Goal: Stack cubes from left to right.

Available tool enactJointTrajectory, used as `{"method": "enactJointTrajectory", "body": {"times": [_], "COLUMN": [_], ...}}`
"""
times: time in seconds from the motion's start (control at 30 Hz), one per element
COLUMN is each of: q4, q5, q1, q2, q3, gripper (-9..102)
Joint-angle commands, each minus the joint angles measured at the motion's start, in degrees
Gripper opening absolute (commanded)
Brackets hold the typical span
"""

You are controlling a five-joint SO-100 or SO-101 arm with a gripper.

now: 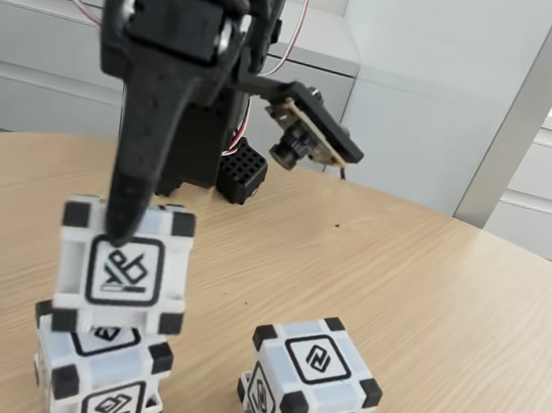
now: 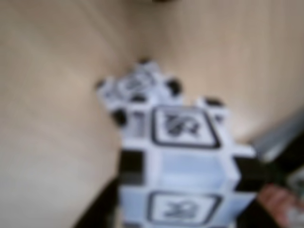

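Observation:
In the fixed view my gripper (image 1: 129, 239) comes down from the top left and is shut on a white cube (image 1: 125, 271) with black corners. One black finger (image 1: 128, 198) crosses the cube's front face; the other is hidden behind it. The held cube sits right over a second cube (image 1: 102, 379) at the bottom left, slightly offset. I cannot tell whether the two touch. A third cube (image 1: 313, 384) stands alone on the table to the right. The blurred wrist view shows the held cube (image 2: 183, 175) close up, with the second cube (image 2: 137, 88) just beyond it.
The round wooden table (image 1: 446, 298) stretches to the right and back. The arm's base and a small black gridded block (image 1: 243, 170) stand at the back left. White cabinets (image 1: 411, 92) line the wall behind the table's far edge.

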Motion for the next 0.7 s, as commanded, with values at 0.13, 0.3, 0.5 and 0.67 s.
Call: {"method": "enactJointTrajectory", "body": {"times": [0.13, 0.3, 0.5, 0.67], "q4": [6.1, 6.1, 6.0, 6.0], "q5": [-1.4, -1.3, -1.4, -2.0], "q1": [0.4, 0.4, 0.4, 0.4], "q2": [1.1, 1.1, 1.1, 1.1], "q3": [-1.5, -1.5, -1.5, -1.5], "gripper": [15, 15, 15, 23]}}
